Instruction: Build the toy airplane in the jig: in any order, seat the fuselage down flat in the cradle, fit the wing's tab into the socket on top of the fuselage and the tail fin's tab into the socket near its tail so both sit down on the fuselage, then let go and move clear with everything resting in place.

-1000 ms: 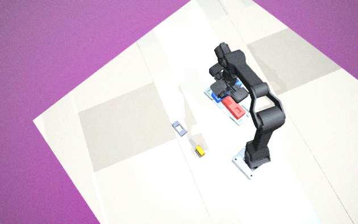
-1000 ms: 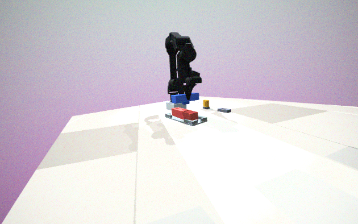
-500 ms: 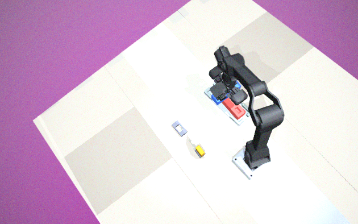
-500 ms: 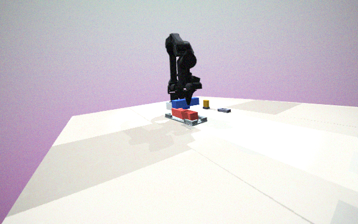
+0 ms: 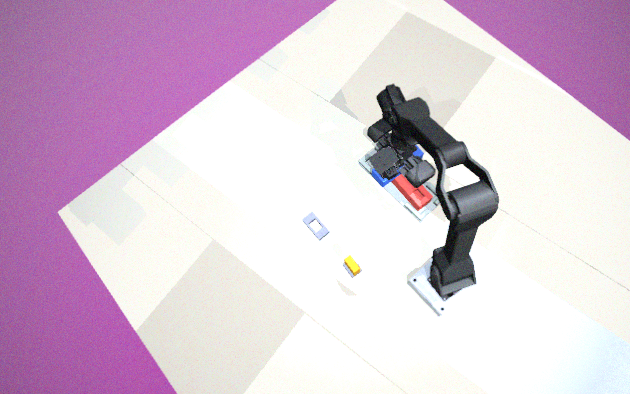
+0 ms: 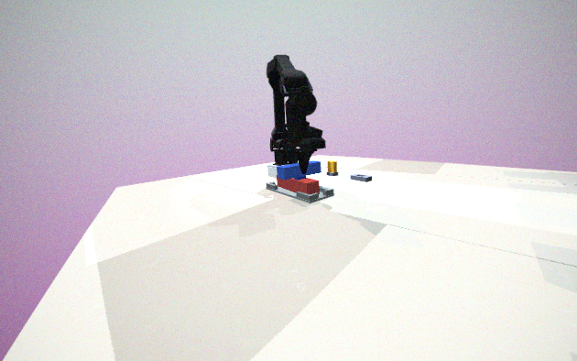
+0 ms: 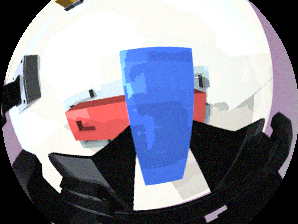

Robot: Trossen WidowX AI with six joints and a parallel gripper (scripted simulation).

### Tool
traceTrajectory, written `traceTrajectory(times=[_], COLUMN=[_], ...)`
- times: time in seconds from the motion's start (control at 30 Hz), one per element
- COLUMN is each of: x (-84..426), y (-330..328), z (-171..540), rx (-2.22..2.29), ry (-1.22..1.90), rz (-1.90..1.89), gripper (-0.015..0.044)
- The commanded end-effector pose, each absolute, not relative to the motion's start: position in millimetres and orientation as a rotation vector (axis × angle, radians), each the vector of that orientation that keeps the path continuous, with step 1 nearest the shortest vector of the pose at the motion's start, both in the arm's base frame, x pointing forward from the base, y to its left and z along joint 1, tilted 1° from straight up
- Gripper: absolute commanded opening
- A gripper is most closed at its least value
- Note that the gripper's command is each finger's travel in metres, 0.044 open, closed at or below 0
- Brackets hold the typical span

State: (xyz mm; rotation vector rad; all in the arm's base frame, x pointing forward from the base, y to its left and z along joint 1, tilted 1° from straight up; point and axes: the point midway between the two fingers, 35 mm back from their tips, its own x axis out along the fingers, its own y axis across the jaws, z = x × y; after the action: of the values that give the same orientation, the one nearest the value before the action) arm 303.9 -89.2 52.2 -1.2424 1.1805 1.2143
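Observation:
The red fuselage lies in the grey jig cradle. My gripper is shut on the blue wing and holds it crosswise over the fuselage, right down at its top. I cannot tell whether the wing's tab is in the socket. The yellow tail fin stands on its small holder, apart from the jig.
An empty grey rectangular holder lies on the table beyond the tail fin. The arm's base stands near the jig. The table's edges are far from the parts.

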Motion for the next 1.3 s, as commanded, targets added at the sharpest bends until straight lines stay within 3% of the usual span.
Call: traceTrajectory(times=[0.0,0.17,0.7,0.9,1.1,1.27], x=[304.0,304.0,304.0,304.3,304.1,306.5], y=[-89.2,-89.2,-89.2,-89.3,-89.1,-89.2], z=[52.5,52.5,52.5,54.7,128.8,138.2], rx=[-1.242,-1.242,-1.242,-1.243,-1.248,-1.249], ry=[1.180,1.180,1.180,1.181,1.182,1.182], rz=[1.214,1.214,1.214,1.214,1.217,1.218], gripper=[0.0149,0.0018,0.0438,0.0440,0.0440,0.0440])
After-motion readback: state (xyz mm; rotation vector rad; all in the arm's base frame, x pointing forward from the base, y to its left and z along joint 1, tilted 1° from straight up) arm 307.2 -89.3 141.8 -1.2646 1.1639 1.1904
